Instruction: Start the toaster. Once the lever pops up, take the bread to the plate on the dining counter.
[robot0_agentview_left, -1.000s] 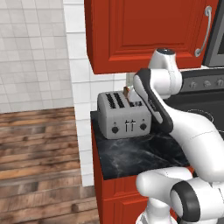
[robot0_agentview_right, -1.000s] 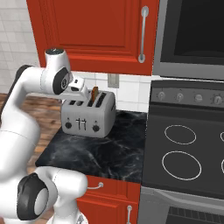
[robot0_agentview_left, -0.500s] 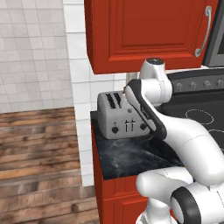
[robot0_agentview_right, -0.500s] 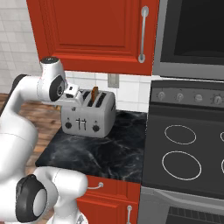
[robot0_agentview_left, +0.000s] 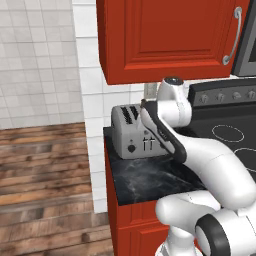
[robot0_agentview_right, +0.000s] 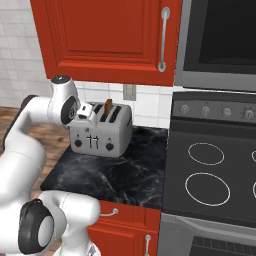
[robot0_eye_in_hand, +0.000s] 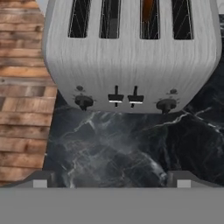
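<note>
The silver-grey toaster (robot0_eye_in_hand: 131, 57) stands on a narrow black marble counter (robot0_eye_in_hand: 113, 148), also seen as the toaster (robot0_agentview_left: 131, 134) and the toaster (robot0_agentview_right: 102, 132). Its two dark levers (robot0_eye_in_hand: 125, 98) sit side by side between two black knobs (robot0_eye_in_hand: 84, 102). A tan bread slice (robot0_agentview_right: 108, 107) sticks upright out of one slot, and shows as the bread (robot0_eye_in_hand: 148, 9) in the hand view. My gripper (robot0_agentview_right: 89, 113) hovers in front of and above the toaster's front face. It is open, its fingertips (robot0_eye_in_hand: 41, 179) wide apart and holding nothing. The plate and dining counter are out of view.
A red wall cabinet (robot0_agentview_right: 105, 40) hangs low over the toaster. To the right are a black stove top (robot0_agentview_right: 210, 175) and an oven panel with knobs (robot0_agentview_right: 215, 111). The counter ends at its left edge, with wooden floor (robot0_agentview_left: 45, 160) beyond. A wall outlet (robot0_agentview_right: 129, 92) sits behind the toaster.
My arm has swung down and forward, which brought the hand lower in front of the toaster. The toaster and the bread have stayed put.
</note>
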